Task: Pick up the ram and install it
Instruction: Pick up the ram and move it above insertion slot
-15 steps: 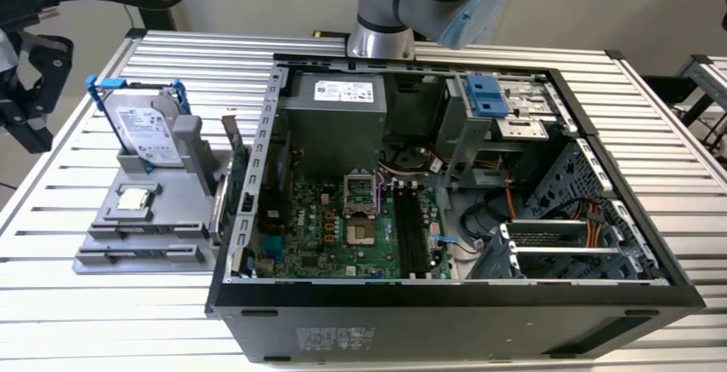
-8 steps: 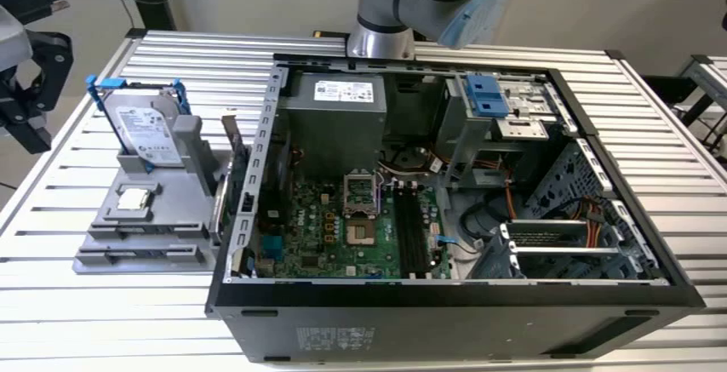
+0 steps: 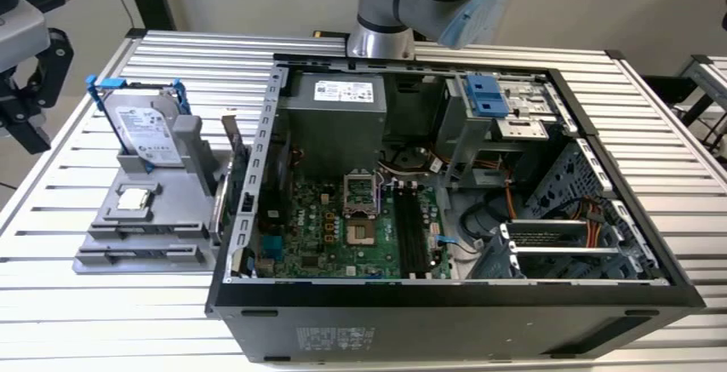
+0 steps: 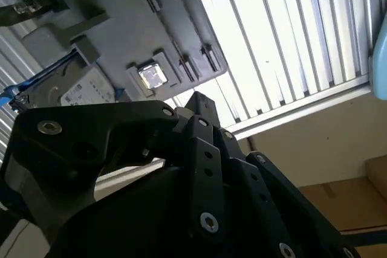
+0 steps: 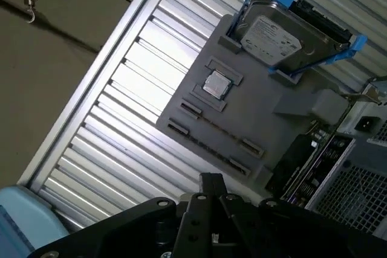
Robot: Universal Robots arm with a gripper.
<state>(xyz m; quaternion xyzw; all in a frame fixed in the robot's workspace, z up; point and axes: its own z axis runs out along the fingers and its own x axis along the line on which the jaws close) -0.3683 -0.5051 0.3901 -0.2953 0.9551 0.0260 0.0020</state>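
On my exterior view I see an open computer case (image 3: 455, 291) lying on the slatted metal surface (image 3: 68, 304), with its green motherboard (image 3: 340, 236) exposed beside the grey power supply (image 3: 335, 112). Just beside the case, toward the exterior view's left, a grey tray (image 3: 125, 240) holds an upright hard drive (image 3: 148, 129) with blue rails and a small square chip (image 3: 135, 199).

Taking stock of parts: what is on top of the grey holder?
On the grey holder, a hard drive stands upright and a square silver chip lies flat. The drive hides what is beneath it.
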